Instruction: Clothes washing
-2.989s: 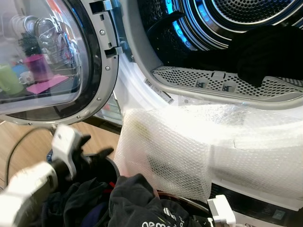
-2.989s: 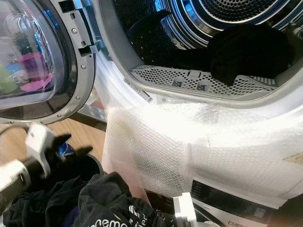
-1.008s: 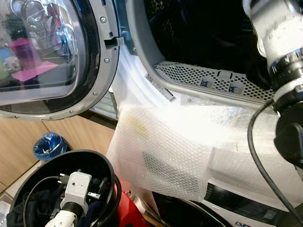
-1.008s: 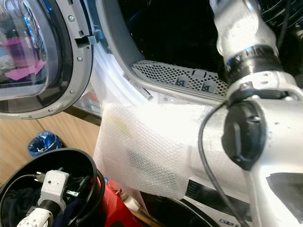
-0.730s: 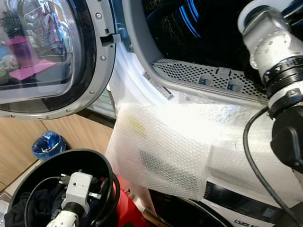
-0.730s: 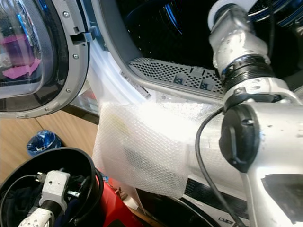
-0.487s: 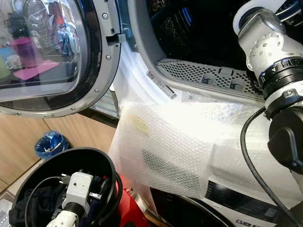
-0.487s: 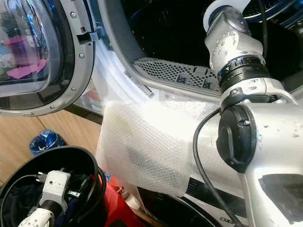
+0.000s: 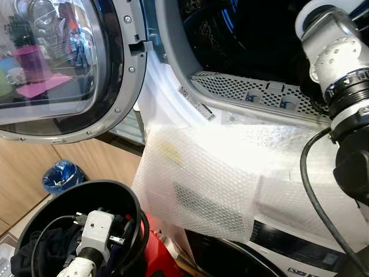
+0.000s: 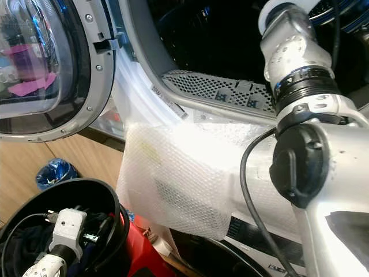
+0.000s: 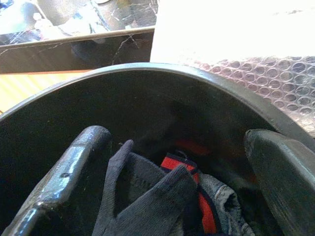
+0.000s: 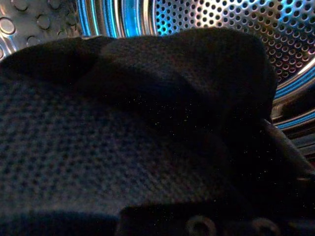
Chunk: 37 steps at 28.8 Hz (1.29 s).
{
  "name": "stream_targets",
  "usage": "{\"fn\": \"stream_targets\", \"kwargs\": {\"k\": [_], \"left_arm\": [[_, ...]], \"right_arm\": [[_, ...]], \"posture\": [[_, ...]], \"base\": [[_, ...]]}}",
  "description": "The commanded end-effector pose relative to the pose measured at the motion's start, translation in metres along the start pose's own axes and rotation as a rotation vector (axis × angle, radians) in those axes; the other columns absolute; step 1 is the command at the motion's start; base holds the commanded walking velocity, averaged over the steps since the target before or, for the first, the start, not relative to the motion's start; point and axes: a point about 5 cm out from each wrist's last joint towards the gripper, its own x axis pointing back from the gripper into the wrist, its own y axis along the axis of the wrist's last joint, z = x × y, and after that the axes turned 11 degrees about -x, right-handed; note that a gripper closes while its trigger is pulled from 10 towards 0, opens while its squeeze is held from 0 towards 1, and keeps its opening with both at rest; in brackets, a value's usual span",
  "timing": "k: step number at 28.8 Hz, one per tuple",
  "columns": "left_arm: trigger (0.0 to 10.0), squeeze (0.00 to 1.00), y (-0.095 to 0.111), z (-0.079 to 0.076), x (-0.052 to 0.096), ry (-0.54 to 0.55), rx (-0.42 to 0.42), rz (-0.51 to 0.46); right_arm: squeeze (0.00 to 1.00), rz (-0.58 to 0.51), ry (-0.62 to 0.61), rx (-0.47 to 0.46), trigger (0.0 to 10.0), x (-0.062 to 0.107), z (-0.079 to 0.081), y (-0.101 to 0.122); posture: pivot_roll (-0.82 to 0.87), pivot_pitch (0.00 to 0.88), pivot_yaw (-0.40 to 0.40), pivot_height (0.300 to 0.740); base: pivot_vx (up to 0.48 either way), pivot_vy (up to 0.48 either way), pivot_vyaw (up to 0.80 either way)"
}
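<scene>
Left claw (image 11: 174,162) gapes wide over dark socks (image 11: 147,196) in the black bucket (image 11: 147,93); right claw's grip: cannot tell.

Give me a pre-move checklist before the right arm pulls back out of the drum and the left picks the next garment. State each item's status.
1. Washer door swung open, out of the arm's path: ok.
2. Right arm reaches through the drum opening: ok.
3. Dark garment lies inside the drum, right up against the right wrist camera: ok.
4. Right gripper released from the garment: cannot tell, fingers are hidden by cloth.
5. Left gripper open inside the black bucket, fingers either side of the clothes: ok.
6. Bubble wrap draped over the washer front, clear of the opening: ok.
</scene>
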Motion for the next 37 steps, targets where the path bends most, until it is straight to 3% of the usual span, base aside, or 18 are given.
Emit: {"fn": "stream_targets", "kwargs": {"k": [1, 11, 13, 14, 15, 17, 22, 27, 29, 30, 32, 33, 34, 35, 36, 37], "left_arm": [[10.0, 0.0, -0.002, 0.003, 0.003, -0.006, -0.024, 0.018], [10.0, 0.0, 0.0, 0.003, 0.002, -0.012, -0.023, 0.013], [10.0, 0.0, 0.001, 0.002, 0.002, -0.009, -0.018, 0.013], [10.0, 0.0, 0.001, 0.002, 0.002, -0.008, -0.016, 0.013], [10.0, 0.0, 0.001, 0.002, 0.002, -0.003, -0.008, 0.013], [10.0, 0.0, 0.001, 0.002, 0.002, 0.0, -0.004, 0.013], [10.0, 0.0, 0.002, 0.001, 0.002, 0.01, 0.003, 0.011], [10.0, 0.0, 0.002, 0.002, 0.002, 0.015, 0.008, 0.011], [10.0, 0.0, 0.003, 0.001, 0.001, 0.005, 0.003, 0.006], [10.0, 0.0, 0.003, 0.0, 0.002, 0.004, 0.003, 0.006], [10.0, 0.0, 0.003, 0.001, 0.001, 0.004, 0.002, 0.005], [10.0, 0.0, 0.003, 0.001, 0.001, 0.004, 0.002, 0.005], [10.0, 0.0, 0.004, 0.001, 0.001, 0.005, 0.003, 0.004], [10.0, 0.0, 0.004, 0.001, 0.001, 0.005, 0.002, 0.003], [10.0, 0.0, 0.004, 0.001, 0.001, 0.006, 0.001, 0.001], [10.0, 0.0, 0.004, 0.001, 0.001, 0.006, 0.001, 0.001]], "right_arm": [[1.0, -0.038, 0.032, -0.027, 10.0, 0.001, 0.013, 0.012], [1.0, -0.047, -0.022, -0.031, 10.0, 0.0, 0.004, 0.013], [1.0, -0.095, -0.125, -0.147, 10.0, 0.001, -0.01, 0.019], [1.0, -0.097, -0.137, -0.16, 10.0, 0.001, -0.011, 0.019], [1.0, -0.1, -0.177, -0.258, 10.0, 0.001, -0.017, 0.019], [1.0, -0.096, -0.226, -0.349, 10.0, 0.002, -0.024, 0.019], [1.0, -0.128, -0.293, -0.438, 10.0, 0.004, -0.038, 0.022], [1.0, -0.11, -0.288, -0.482, 10.0, 0.003, -0.041, 0.019], [1.0, -0.018, 0.057, -0.101, 10.0, 0.0, 0.003, 0.005], [1.0, 0.0, 0.148, 0.003, 10.0, 0.001, 0.016, 0.001], [1.0, -0.023, 0.137, 0.12, 10.0, 0.001, 0.018, 0.001], [1.0, -0.023, 0.137, 0.12, 10.0, 0.001, 0.018, 0.001], [1.0, -0.032, 0.198, 0.212, 10.0, 0.002, 0.026, -0.001], [1.0, -0.052, 0.244, 0.356, 10.0, 0.003, 0.033, -0.003], [1.0, -0.096, 0.357, 0.666, 10.0, 0.006, 0.046, -0.009], [1.0, -0.107, 0.378, 0.736, 10.0, 0.007, 0.049, -0.01]], "posture": [[0.03, 0.041, 0.102, 0.74], [0.03, 0.04, 0.102, 0.74], [0.04, 0.037, 0.099, 0.74], [0.04, 0.037, 0.099, 0.74], [0.04, 0.035, 0.096, 0.74], [0.04, 0.036, 0.095, 0.74], [0.04, 0.039, 0.088, 0.74], [0.04, 0.043, 0.091, 0.74], [0.04, 0.044, 0.096, 0.74], [0.04, 0.043, 0.095, 0.74], [0.03, 0.048, 0.099, 0.74], [0.03, 0.048, 0.099, 0.74], [0.03, 0.048, 0.099, 0.74], [0.03, 0.048, 0.099, 0.74], [0.04, 0.046, 0.095, 0.74], [0.04, 0.046, 0.096, 0.74]], "base": [[0.0, 0.0, 0.0], [0.0, 0.0, 0.0], [0.0, 0.0, 0.0], [0.0, 0.0, 0.0], [0.0, 0.0, 0.0], [0.0, 0.0, 0.0], [0.0, 0.0, 0.0], [0.0, 0.0, 0.0], [0.0, 0.0, 0.0], [0.0, 0.0, 0.0], [0.0, 0.0, 0.0], [0.0, 0.0, 0.0], [0.0, 0.0, 0.0], [0.0, 0.0, 0.0], [0.0, 0.0, 0.0], [0.0, 0.0, 0.0]]}}
